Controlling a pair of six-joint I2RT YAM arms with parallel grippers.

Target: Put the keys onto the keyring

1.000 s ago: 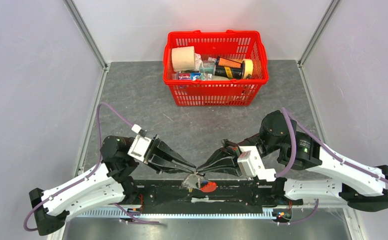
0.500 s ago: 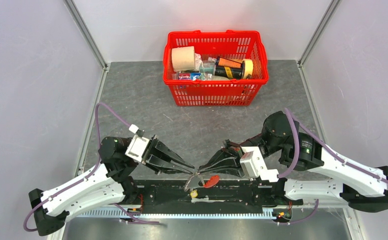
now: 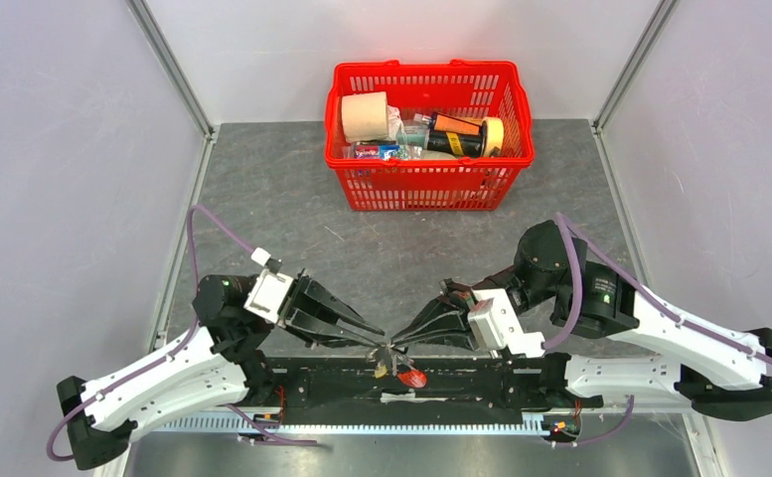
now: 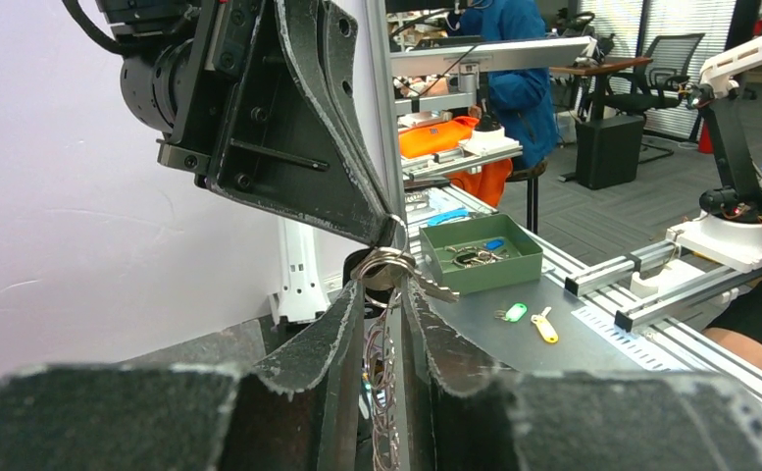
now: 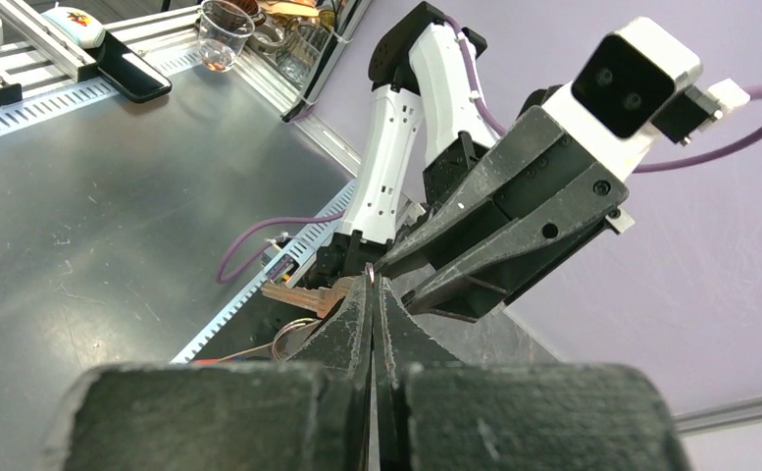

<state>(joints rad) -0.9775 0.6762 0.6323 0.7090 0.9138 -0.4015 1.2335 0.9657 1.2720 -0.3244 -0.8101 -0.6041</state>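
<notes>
The left gripper (image 3: 378, 336) reaches in from the left with its jaws a little apart, clamped on the head of a slim metal key (image 4: 437, 290) whose blade sticks out sideways past the fingertips. Its wrist sits slightly farther left and nearer the table's (image 3: 282, 199) front edge than 1 second ago. Just beyond the tips, above the black rail at the near edge, the keyring (image 3: 391, 358) hangs between the 2 grippers. Its silvery coiled cord (image 4: 382, 392) drops through the gap between the left fingers. The yellow and red key tags dangle beneath, the red one lower now than half a second ago, when it swung up to the right. The right gripper (image 3: 394, 344) meets it from the right, jaws pressed tight together, tip touching the keyring's thin metal loop. I cannot tell whether it pinches the wire.
</notes>
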